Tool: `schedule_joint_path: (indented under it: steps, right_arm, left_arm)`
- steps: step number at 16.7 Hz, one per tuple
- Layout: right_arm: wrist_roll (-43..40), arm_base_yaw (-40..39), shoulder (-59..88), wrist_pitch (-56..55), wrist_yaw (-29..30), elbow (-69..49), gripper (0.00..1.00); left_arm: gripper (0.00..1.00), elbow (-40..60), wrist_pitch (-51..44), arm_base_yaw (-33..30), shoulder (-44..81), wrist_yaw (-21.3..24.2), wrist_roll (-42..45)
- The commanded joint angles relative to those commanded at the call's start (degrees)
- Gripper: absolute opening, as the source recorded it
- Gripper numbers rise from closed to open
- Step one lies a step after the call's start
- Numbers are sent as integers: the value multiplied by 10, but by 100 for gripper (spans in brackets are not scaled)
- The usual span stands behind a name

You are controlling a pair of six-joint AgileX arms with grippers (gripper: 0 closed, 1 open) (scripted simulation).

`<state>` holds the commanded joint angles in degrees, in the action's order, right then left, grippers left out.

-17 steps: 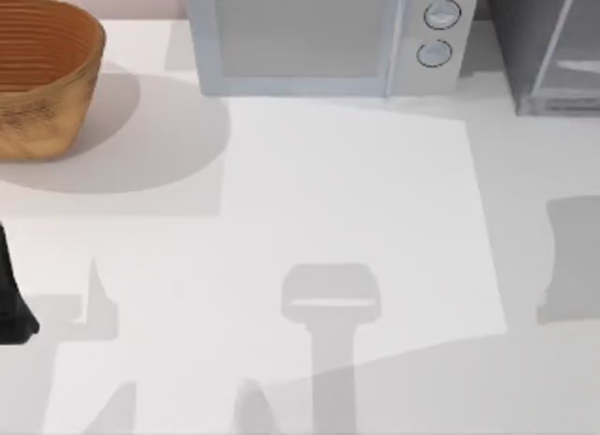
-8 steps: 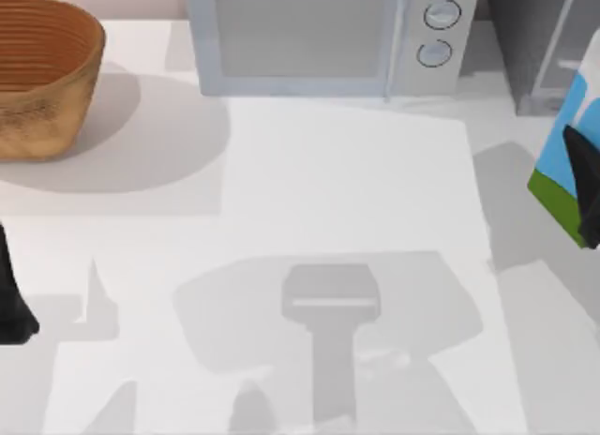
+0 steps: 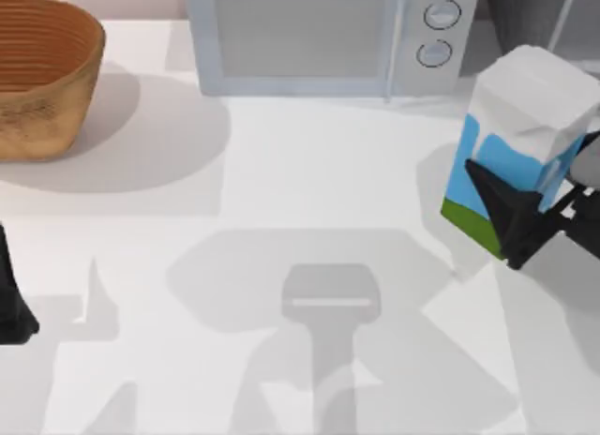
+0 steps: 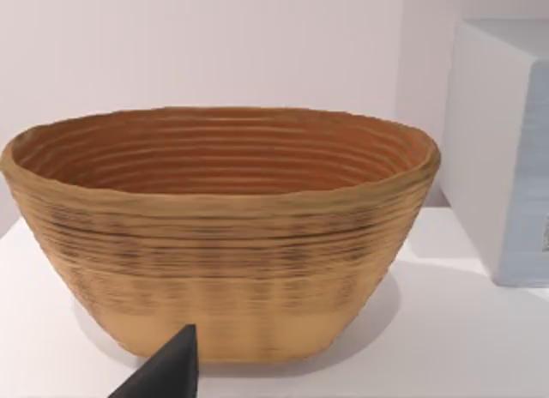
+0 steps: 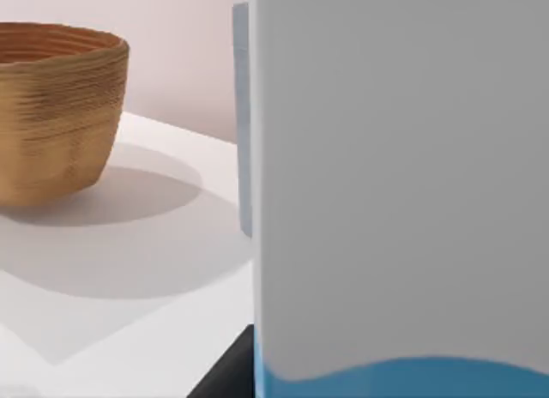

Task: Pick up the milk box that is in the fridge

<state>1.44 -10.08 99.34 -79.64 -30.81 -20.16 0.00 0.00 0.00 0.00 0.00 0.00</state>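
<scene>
My right pincer clamped on milk box, mid-body, carton tilted above desk right side, near microwave. Carton likely light, thin-walled, crushable: grip flat sides, moderate squeeze. Left pincer parked left edge, fingers' state unclear.

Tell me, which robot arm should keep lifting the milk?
The right one, probably. The right gripper is shut on the milk box, near the fridge. The left gripper sits parked far left, by the basket.
</scene>
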Motion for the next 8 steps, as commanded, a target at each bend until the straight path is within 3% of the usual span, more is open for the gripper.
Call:
schedule_joint_path:
  steps: [8]
  right_arm:
    - [-2, -5, 24, -17, -9, -6, 0]
  left_arm:
    - [100, 0, 0, 0, 0, 0, 0]
